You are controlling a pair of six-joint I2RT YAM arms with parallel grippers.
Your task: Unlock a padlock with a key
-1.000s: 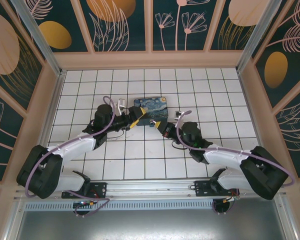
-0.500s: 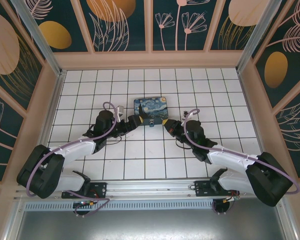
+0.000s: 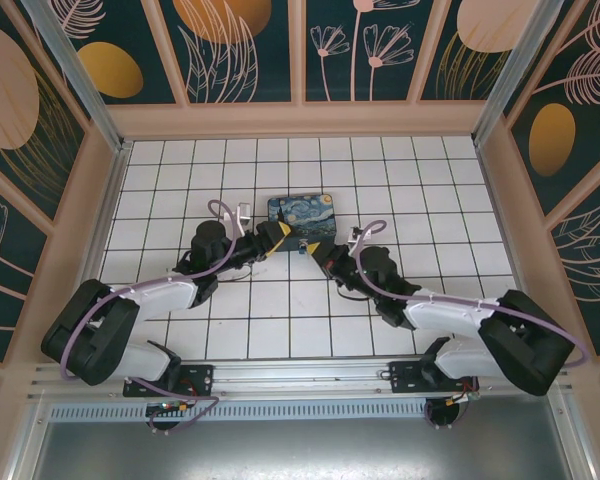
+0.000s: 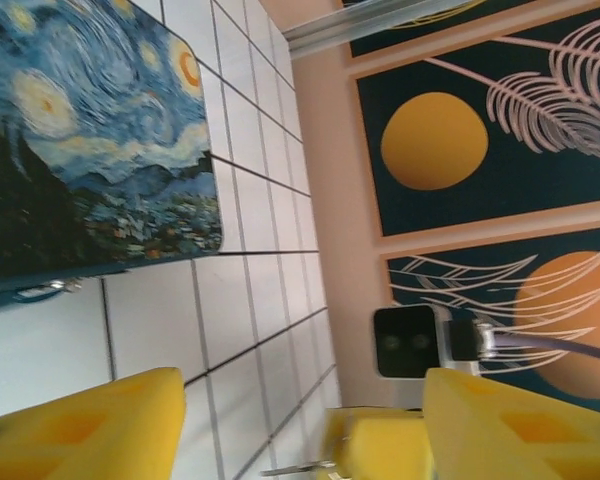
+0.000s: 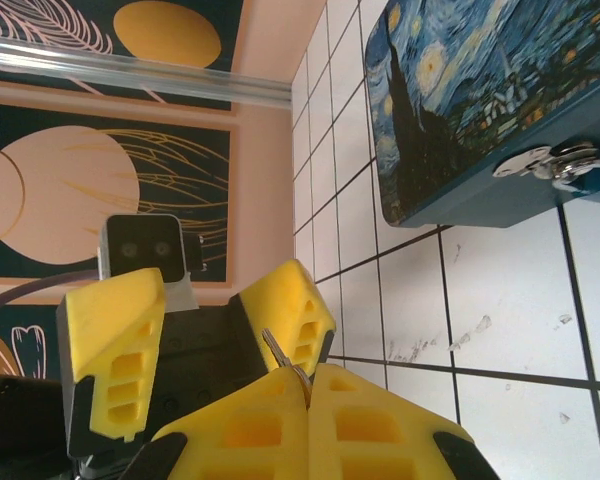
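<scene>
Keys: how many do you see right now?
1. The key is pinched in the shut right gripper, its tip poking out. Others may be hidden.

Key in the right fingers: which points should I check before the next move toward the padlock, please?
1. Is the key gripped by the shut right fingers? Ok.
2. Is the padlock hanging at the front of the box, in plain sight? Ok.
3. Has the key reached the padlock? Not ok, they are clearly apart.
4. Are the left fingers steadying the padlock? Not ok, they are open and apart from it.
5. Where is the keyhole? Cannot tell.
</scene>
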